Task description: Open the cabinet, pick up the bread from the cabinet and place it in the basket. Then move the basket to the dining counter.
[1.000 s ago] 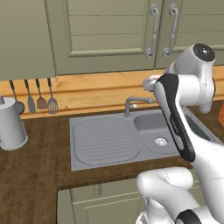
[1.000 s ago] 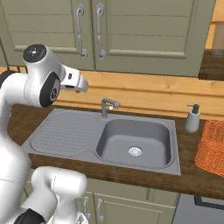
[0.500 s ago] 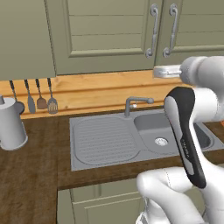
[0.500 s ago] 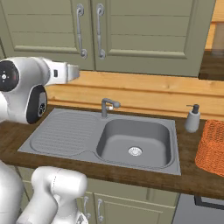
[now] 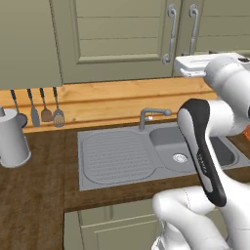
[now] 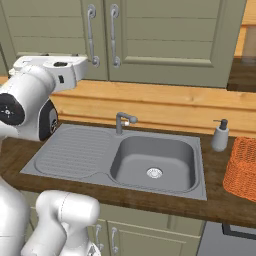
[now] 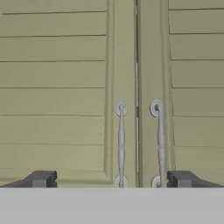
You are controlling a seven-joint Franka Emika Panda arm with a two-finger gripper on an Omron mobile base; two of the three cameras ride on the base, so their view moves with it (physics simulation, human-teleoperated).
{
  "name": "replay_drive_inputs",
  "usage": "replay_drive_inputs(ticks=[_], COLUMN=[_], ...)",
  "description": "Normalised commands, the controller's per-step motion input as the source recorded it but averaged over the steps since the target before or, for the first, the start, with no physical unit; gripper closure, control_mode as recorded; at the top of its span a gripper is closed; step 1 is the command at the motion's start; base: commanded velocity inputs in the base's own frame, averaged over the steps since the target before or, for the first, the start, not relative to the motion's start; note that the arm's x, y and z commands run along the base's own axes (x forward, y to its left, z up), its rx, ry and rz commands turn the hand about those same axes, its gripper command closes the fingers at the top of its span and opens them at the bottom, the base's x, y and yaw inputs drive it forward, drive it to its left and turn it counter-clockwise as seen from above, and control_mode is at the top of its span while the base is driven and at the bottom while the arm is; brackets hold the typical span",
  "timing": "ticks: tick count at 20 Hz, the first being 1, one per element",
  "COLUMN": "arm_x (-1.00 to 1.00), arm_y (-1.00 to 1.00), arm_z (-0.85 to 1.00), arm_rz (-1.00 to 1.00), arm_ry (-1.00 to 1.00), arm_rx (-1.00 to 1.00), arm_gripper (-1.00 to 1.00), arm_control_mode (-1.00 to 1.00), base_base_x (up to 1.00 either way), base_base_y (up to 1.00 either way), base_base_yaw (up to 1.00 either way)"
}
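Observation:
The cabinet [image 5: 122, 39] is the olive-green wall cupboard above the sink, and both of its doors are closed. Two long grey bar handles [image 7: 121, 144] hang side by side along the seam between the doors [image 6: 115, 35]. My gripper [image 7: 112, 179] is open, held level in front of the handles' lower ends and apart from them. Its white hand [image 5: 188, 66] faces the doors [image 6: 77, 64]. The orange woven basket [image 6: 242, 170] sits on the worktop right of the sink. The bread is hidden behind the closed doors. The dining counter is out of view.
A grey sink [image 6: 155, 160] with a faucet [image 6: 122, 120] is set in the dark wooden worktop below the hand. A soap dispenser [image 6: 220, 136] stands beside the basket. Utensils [image 5: 46, 110] hang on the left wall, beside a grey paper towel roll.
The arm has swung up from above the sink, and the hand has risen and turned level with the cabinet handles. The jaws stayed open.

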Motion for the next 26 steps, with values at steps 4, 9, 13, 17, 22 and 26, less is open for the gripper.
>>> replay_drive_inputs(ticks=[4,9,13,17,22,26], arm_x=[0.02,0.23,0.44,0.67,0.69,0.53], arm_y=[0.0,0.0,0.0,0.0,0.0,-0.01], arm_z=[0.3,0.05,-0.08,-0.07,-0.05,-0.01], arm_rz=[0.0,-0.02,-0.11,-0.05,0.0,0.0], arm_ry=[-0.06,0.0,-0.01,-0.01,0.0,0.0], arm_rx=[0.0,0.0,0.0,0.0,0.0,0.0], arm_gripper=[-1.0,-1.0,-1.0,-1.0,-1.0,-1.0], arm_control_mode=[-1.0,-1.0,-1.0,-1.0,-1.0,-1.0], base_base_x=[0.0,0.0,0.0,0.0,0.0,0.0], base_base_y=[0.0,0.0,0.0,0.0,0.0,0.0], base_base_yaw=[0.0,0.0,0.0,0.0,0.0,0.0])
